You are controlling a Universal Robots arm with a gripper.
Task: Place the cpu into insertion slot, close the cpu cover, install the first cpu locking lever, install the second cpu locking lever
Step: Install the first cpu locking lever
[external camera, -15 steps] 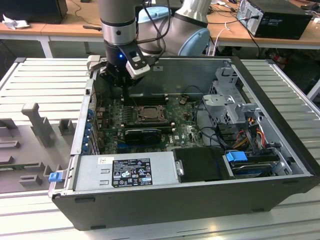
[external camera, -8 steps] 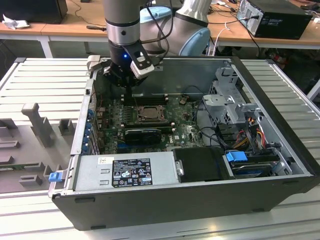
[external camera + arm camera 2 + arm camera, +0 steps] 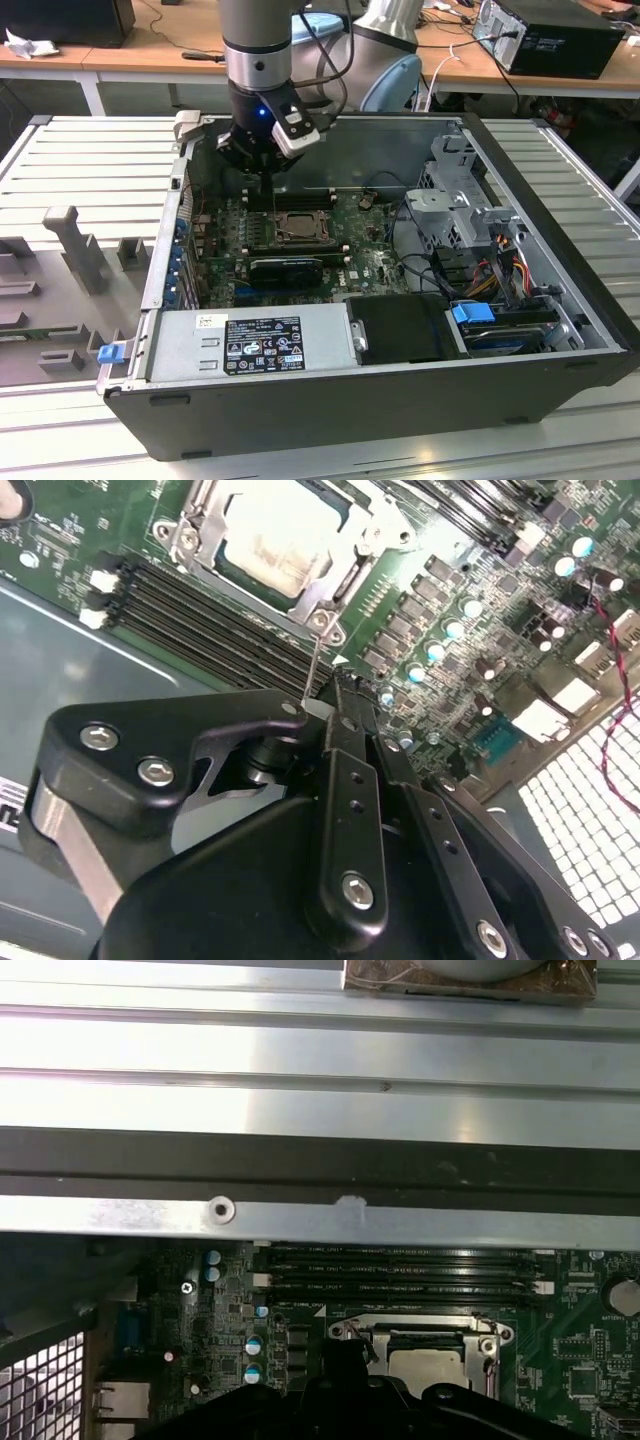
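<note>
Gripper (image 3: 335, 695), fingers pressed together, hangs beside the memory slots (image 3: 215, 615), near the cpu cover (image 3: 285, 535).

Exterior view high over open case, wrist views close, sharing socket (image 3: 280, 540)

Looks like an electronics/robotics lab: an opened PC case (image 3: 400, 300) lies on a ribbed metal bench (image 3: 90, 160), w/ wooden desks (image 3: 150, 55) behind the case carrying cables and another computer box (image 3: 550, 35), plus grey fixture blocks (image 3: 75, 250) beside it.
</note>
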